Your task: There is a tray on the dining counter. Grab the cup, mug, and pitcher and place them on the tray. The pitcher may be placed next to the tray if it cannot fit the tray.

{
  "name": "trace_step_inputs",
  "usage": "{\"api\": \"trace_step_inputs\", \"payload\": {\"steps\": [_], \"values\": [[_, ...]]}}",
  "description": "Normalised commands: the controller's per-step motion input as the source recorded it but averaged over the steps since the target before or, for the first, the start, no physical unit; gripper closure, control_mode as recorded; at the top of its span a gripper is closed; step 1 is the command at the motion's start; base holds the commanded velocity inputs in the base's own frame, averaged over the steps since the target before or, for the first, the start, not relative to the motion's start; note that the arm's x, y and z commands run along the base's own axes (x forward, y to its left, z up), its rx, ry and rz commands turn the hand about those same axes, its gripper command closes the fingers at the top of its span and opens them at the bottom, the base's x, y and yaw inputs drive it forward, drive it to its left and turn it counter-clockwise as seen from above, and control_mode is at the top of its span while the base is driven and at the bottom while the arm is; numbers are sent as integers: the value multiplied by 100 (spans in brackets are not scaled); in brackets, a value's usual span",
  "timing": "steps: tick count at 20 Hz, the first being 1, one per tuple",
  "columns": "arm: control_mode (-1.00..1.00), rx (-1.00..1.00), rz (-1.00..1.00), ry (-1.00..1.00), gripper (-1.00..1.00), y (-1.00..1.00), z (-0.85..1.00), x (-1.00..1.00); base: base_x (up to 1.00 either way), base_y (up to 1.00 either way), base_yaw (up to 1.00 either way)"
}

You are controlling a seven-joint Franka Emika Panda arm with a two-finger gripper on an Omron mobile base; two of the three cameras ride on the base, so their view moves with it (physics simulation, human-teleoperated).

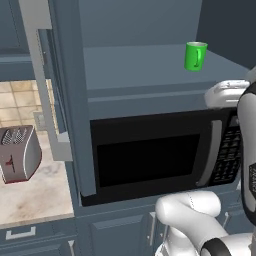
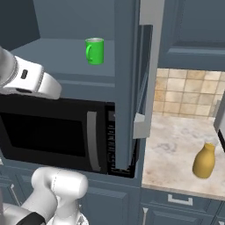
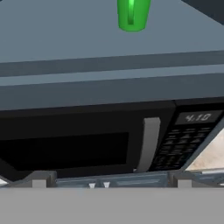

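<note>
Arm rearing up in front of the microwave, jaws spread wide and gripping nothing.

The white arm (image 2: 26,79) is bending up across the black microwave (image 1: 150,157), the hand facing its door. Above, the green mug (image 1: 195,56) is standing upright on the open shelf (image 1: 145,65) with bare room around it. Farther right, the amber pitcher (image 2: 204,161) is sitting near the counter's (image 2: 176,145) front edge.

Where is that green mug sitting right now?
The mug stands upright on the grey shelf above the black microwave, towards its right side in the left base view.
</note>
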Motion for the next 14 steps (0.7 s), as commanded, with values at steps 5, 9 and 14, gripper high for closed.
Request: {"api": "trace_step_inputs", "payload": {"steps": [5,9,14], "values": [[-100,0,-3,-5,-100,-6,22,16,0,0,0],[-100,0,-2,-1,-100,-15,26,24,0,0,0],[-100,0,-3,0,-100,-11,17,36,0,0,0]]}}
